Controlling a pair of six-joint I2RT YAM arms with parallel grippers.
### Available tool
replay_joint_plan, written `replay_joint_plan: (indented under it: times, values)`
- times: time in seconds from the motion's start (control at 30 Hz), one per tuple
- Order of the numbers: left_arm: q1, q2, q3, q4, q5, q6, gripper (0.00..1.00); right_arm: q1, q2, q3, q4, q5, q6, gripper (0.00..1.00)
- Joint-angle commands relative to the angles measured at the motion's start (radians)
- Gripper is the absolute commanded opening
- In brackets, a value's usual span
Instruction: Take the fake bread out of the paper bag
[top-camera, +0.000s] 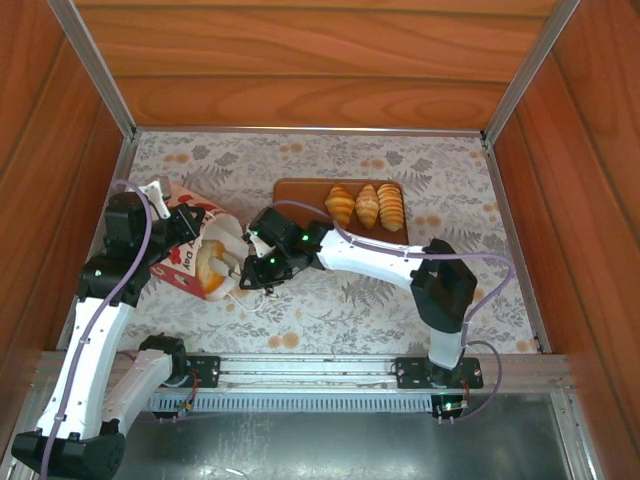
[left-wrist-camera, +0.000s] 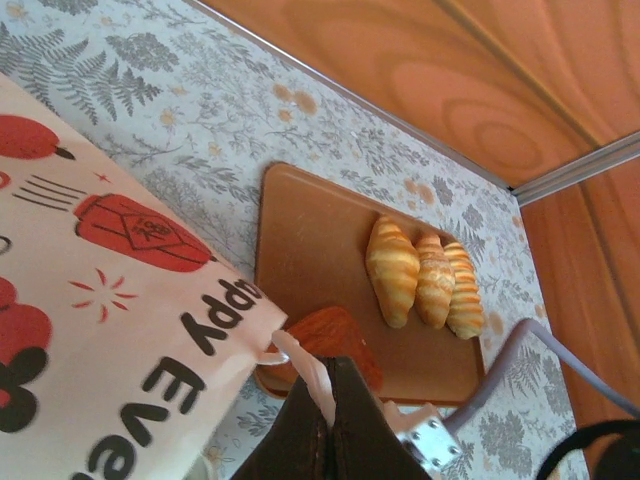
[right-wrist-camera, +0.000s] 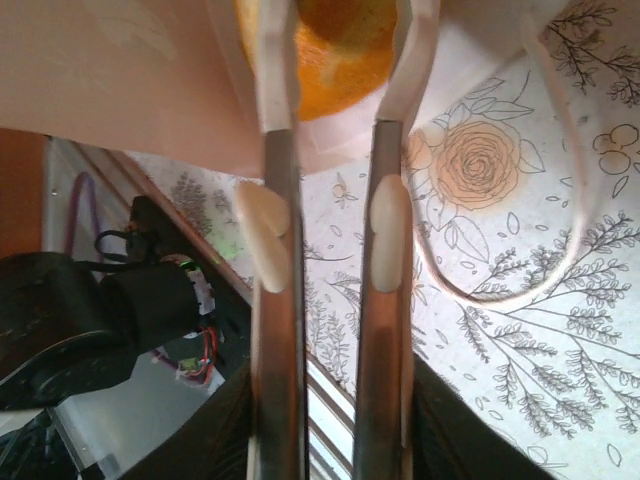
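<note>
bun (top-camera: 211, 263): in the mouth of the bag (top-camera: 185, 250); bag on its side on the counter (top-camera: 350, 305), mouth facing right
direction: straight ahead of the right fingers (right-wrist-camera: 278, 90), at their tips; bun roundish, no clear long axis
right fingers: narrowly parted, one tip on each side of the bun; whether they pinch it, cannot tell
left fingers (left-wrist-camera: 350, 425): closed on the bag's cord handle
nearer arm: right arm (top-camera: 380, 262); stretched low and leftward across the counter
next move: likely a straight pull rightward, toward the tray (top-camera: 298, 190)
</note>
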Motion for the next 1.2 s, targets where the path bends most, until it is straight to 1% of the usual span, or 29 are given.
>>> replay_joint_plan:
  times: [0.0,0.07,0.17,0.37,0.63,0.73,0.87,0.97,1.1,1.17]
  values:
    - [-0.006,0.000,-0.002,0.017,0.021,-0.009,0.00,-0.007,0.001,0.064,-0.050,0.017,-0.030,0.39]
    - [-0.007,0.003,-0.004,0.019,0.026,-0.007,0.00,-0.006,0.004,0.064,-0.056,0.028,-0.023,0.44]
    - [-0.005,0.006,-0.006,0.021,0.032,-0.006,0.00,-0.008,0.010,0.064,-0.047,0.035,-0.018,0.49]
    - [-0.005,0.006,-0.005,0.022,0.043,-0.007,0.00,-0.009,0.046,0.091,-0.021,-0.003,0.005,0.54]
    - [-0.005,0.001,-0.010,0.024,0.050,-0.013,0.00,-0.020,0.098,0.105,0.023,-0.090,0.048,0.56]
    - [-0.006,-0.004,-0.011,0.024,0.049,-0.013,0.00,-0.020,0.103,0.113,0.012,-0.094,0.046,0.52]
    - [-0.006,-0.009,-0.014,0.024,0.040,-0.012,0.00,-0.020,0.086,0.123,-0.025,-0.070,0.019,0.37]
    - [-0.007,-0.013,-0.016,0.023,0.029,-0.010,0.00,-0.019,0.047,0.109,-0.025,-0.052,0.013,0.30]
    - [-0.006,-0.024,-0.024,0.024,0.004,-0.009,0.00,-0.019,-0.023,0.057,0.002,-0.033,0.011,0.25]
    - [-0.007,-0.026,-0.028,0.024,-0.001,-0.009,0.00,-0.020,-0.055,0.031,0.010,-0.024,0.015,0.24]
